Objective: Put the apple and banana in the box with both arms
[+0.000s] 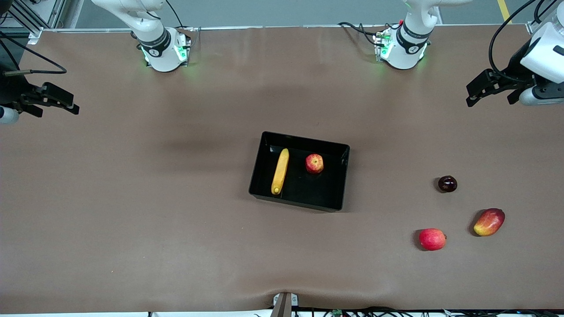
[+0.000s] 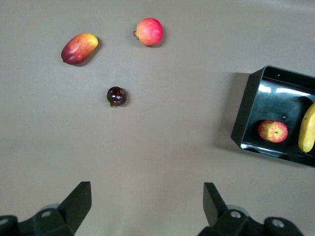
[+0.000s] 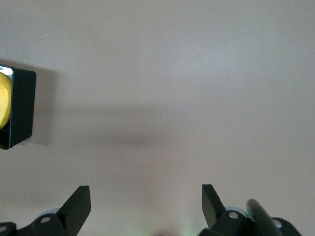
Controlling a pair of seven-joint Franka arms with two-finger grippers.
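The black box [image 1: 304, 139] stands in the middle of the table. The yellow banana [image 1: 280, 171] and the red apple [image 1: 314, 163] lie side by side inside it. My left gripper [image 1: 491, 99] is open and empty, up over the left arm's end of the table. My right gripper [image 1: 55, 110] is open and empty, up over the right arm's end. The left wrist view shows the open gripper [image 2: 147, 196] over bare table, with the box [image 2: 243, 118], apple [image 2: 272, 131] and banana [image 2: 307, 129] off to one side. The right wrist view shows the open gripper [image 3: 146, 196], a box corner [image 3: 23, 108] and a bit of banana [image 3: 4, 101].
Three loose fruits lie toward the left arm's end, nearer to the front camera than the box: a dark round fruit [image 1: 447, 183], an oval red-yellow mango [image 1: 489, 222] and a pinkish-red round fruit [image 1: 432, 239]. They also show in the left wrist view [image 2: 116, 96].
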